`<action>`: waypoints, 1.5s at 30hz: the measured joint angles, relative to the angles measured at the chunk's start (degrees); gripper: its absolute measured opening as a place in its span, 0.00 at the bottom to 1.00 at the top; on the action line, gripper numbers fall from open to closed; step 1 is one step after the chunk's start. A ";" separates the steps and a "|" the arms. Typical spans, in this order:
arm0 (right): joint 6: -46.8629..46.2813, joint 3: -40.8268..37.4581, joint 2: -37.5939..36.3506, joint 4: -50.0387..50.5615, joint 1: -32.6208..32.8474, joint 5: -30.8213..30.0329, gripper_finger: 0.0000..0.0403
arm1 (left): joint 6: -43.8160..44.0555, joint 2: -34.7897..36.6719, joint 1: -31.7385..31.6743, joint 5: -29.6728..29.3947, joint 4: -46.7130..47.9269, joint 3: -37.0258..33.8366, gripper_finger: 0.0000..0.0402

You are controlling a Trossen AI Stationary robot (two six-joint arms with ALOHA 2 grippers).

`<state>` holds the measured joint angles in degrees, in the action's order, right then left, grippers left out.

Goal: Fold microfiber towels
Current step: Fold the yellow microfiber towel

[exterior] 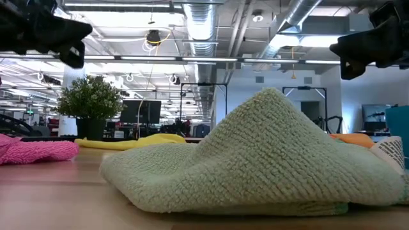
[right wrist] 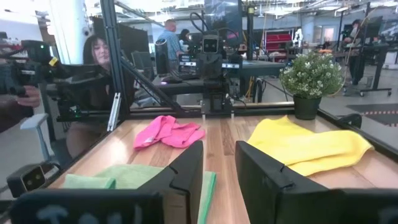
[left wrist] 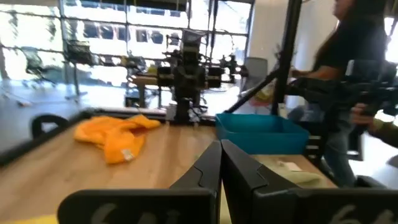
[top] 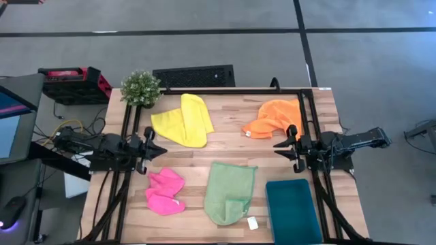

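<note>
Four microfiber towels lie on the wooden table. The yellow one is at the far left and folded over. At the far right lies the crumpled orange one. The bunched pink one is at the near left. The green one is in the near middle, one corner folded in. My left gripper hangs above the table's left side, level and pointing right, with its fingers shut and nothing between them. My right gripper hangs above the right side and points left. It is open and holds nothing.
A dark teal tray lies at the near right, with a white tag beside it. A potted plant stands at the far left corner. Black frame rails run along both sides. People stand beyond the table.
</note>
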<state>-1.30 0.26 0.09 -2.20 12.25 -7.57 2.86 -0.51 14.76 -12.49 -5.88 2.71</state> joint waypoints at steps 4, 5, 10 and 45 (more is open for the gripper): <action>-3.30 0.00 0.00 0.02 -0.01 0.02 0.29 | -4.74 -1.63 0.00 -5.50 3.01 5.35 0.00; -4.38 0.02 -0.02 0.02 0.02 0.02 0.29 | -5.03 -2.74 0.00 -7.28 4.68 6.78 0.00; -6.73 0.01 0.00 0.02 0.03 0.02 0.29 | -4.18 -10.78 0.00 -14.26 11.89 14.74 0.00; -5.58 1.19 -0.02 0.05 0.00 0.02 0.29 | 49.84 -53.06 -7.92 -14.08 62.21 44.14 0.00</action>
<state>-6.88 1.44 0.08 -2.14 12.25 -7.55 52.69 -53.57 6.84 -26.57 56.33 46.85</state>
